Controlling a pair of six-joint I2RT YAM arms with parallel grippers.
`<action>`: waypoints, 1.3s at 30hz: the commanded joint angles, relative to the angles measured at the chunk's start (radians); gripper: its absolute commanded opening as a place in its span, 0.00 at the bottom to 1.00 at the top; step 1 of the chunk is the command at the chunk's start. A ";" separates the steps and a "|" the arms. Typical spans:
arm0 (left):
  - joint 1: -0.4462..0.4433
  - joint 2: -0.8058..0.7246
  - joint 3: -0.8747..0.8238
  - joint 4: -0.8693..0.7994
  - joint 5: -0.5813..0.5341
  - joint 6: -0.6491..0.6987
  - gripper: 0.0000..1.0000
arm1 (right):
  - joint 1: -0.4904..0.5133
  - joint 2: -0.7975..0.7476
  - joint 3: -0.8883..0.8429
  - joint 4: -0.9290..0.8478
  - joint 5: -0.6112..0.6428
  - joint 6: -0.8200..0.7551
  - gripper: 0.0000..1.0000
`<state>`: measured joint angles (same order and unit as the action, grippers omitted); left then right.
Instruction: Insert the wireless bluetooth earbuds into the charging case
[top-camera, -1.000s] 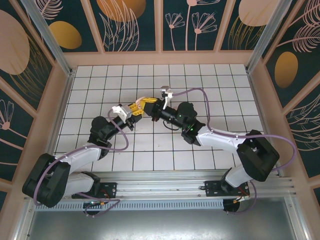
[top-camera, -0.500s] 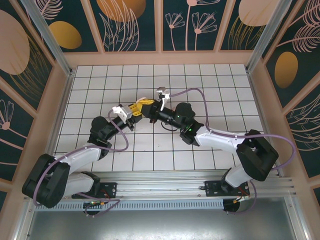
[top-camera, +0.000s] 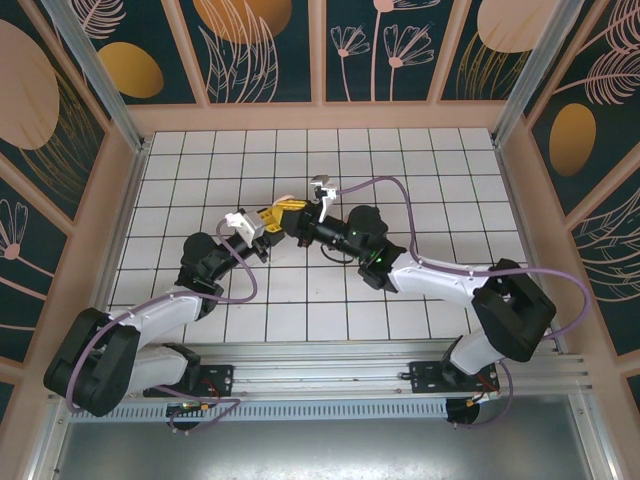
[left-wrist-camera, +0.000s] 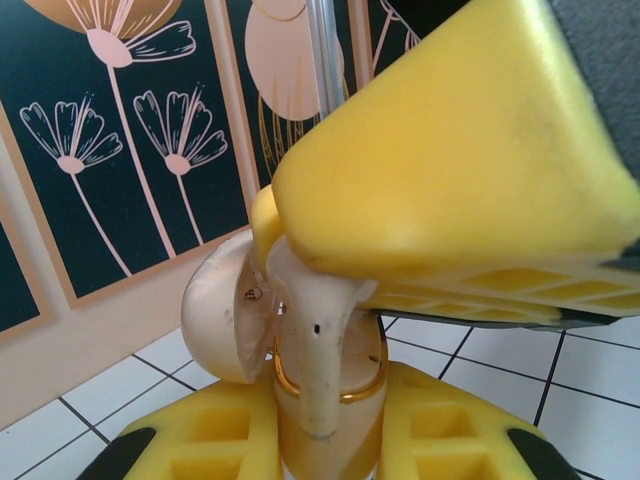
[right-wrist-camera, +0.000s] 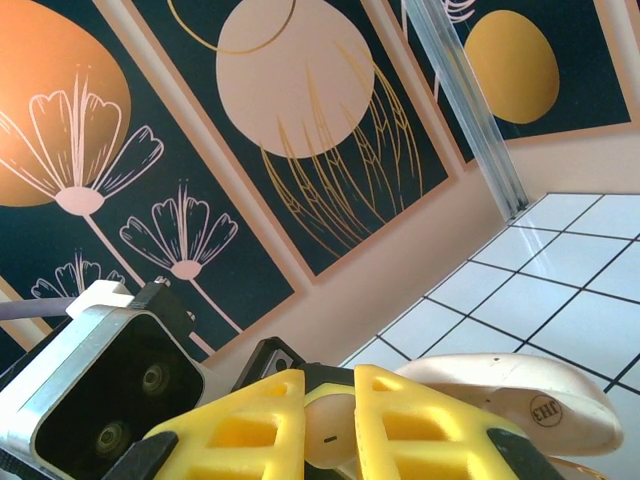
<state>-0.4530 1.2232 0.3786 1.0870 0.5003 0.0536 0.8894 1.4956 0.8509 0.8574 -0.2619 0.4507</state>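
Right claw (right-wrist-camera: 330, 415), clamped on an earbud (right-wrist-camera: 325, 440), meets the left claw (left-wrist-camera: 325, 450), clamped round the open case (left-wrist-camera: 222, 320), above the table (top-camera: 450, 160) just left of centre, earbud at the case's gold-rimmed mouth.

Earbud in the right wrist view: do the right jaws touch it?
Touching. The right wrist view shows the earbud pinched between the shut yellow jaws of the right gripper, with no gap on either side.

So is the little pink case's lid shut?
No, the charging case is open, with its lid swung out to one side.
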 joint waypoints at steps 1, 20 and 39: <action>-0.007 -0.012 0.022 0.050 0.029 0.023 0.18 | -0.011 -0.052 -0.007 -0.021 0.029 -0.027 0.15; -0.007 -0.005 0.034 0.059 0.049 0.001 0.18 | -0.023 -0.025 -0.007 -0.030 0.032 -0.022 0.16; -0.007 -0.011 0.035 0.110 0.054 -0.048 0.19 | -0.023 -0.029 -0.056 -0.025 0.012 -0.024 0.15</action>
<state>-0.4526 1.2247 0.3855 1.0874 0.5190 0.0330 0.8703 1.4586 0.8284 0.8398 -0.2375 0.4286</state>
